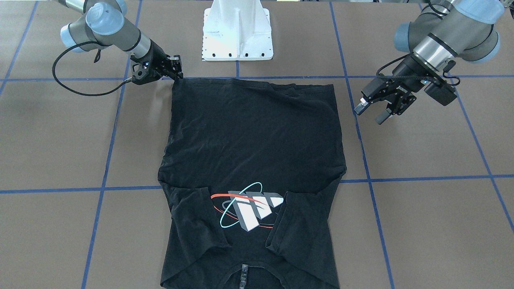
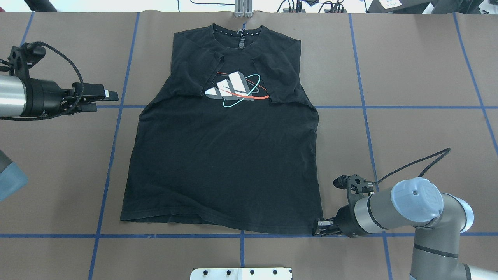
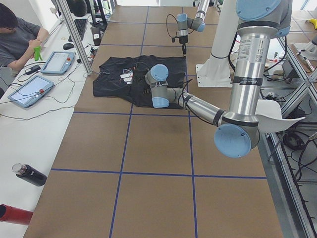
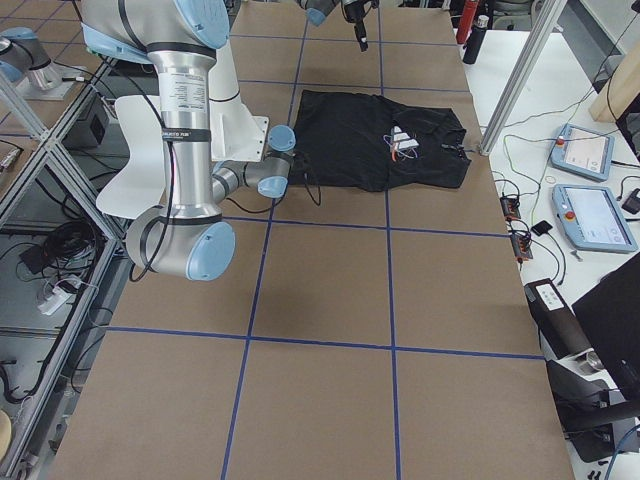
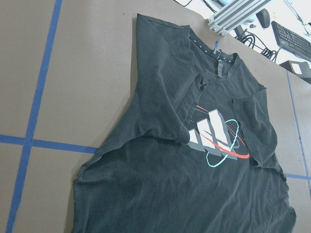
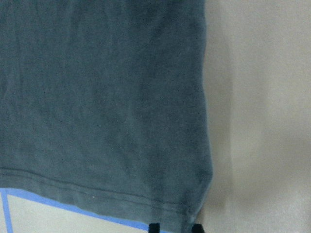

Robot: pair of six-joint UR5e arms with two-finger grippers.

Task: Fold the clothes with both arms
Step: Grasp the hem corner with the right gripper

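black t-shirt (image 2: 225, 155) lies flat on the bench (image 2: 408, 128), sleeves folded in over the print; right gripper (image 2: 320, 224) is at its hem corner, whether clamped i cannot tell. left gripper (image 1: 371, 111) hovers apart beside the shirt.

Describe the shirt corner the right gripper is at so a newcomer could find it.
Start at the black T-shirt spread on the brown table. Follow its hem toward the white pedestal base. The corner by the right gripper is it; the other hem corner has no gripper nearby.

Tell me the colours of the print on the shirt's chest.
White-grey blocks ringed by red and teal ellipses on the black T-shirt; print clearest in the overhead view.
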